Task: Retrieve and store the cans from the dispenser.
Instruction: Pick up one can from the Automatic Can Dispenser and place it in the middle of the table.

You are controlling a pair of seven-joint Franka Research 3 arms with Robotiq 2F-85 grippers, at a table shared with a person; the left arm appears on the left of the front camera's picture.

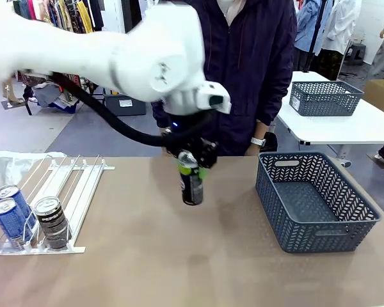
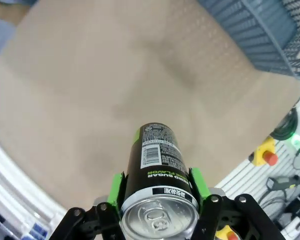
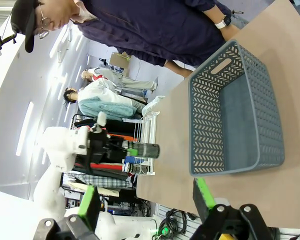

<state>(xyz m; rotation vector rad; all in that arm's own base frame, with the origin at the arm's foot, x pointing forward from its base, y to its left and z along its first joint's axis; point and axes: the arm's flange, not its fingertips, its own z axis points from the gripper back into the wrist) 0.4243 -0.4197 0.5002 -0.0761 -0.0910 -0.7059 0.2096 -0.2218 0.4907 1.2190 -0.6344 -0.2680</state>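
Observation:
My left gripper (image 1: pixel 191 165) is shut on a black can with green markings (image 1: pixel 192 185), which hangs upright above the middle of the table. In the left wrist view the green pads (image 2: pixel 116 190) clamp this can (image 2: pixel 156 160) just below its silver top. The white wire dispenser (image 1: pixel 70 185) lies at the table's left, with two blue cans (image 1: pixel 10 217) and one black can (image 1: pixel 52 221) at its front end. My right gripper (image 3: pixel 146 197) is open and holds nothing; beyond it are the left arm's can (image 3: pixel 142 150) and the dispenser (image 3: pixel 146 131).
A grey lattice basket (image 1: pixel 361 214) stands on the right of the table, and its inside looks bare (image 3: pixel 210 100). A person in a dark jacket (image 1: pixel 249 57) stands at the far edge. A second basket (image 1: pixel 325 97) sits on a white table behind.

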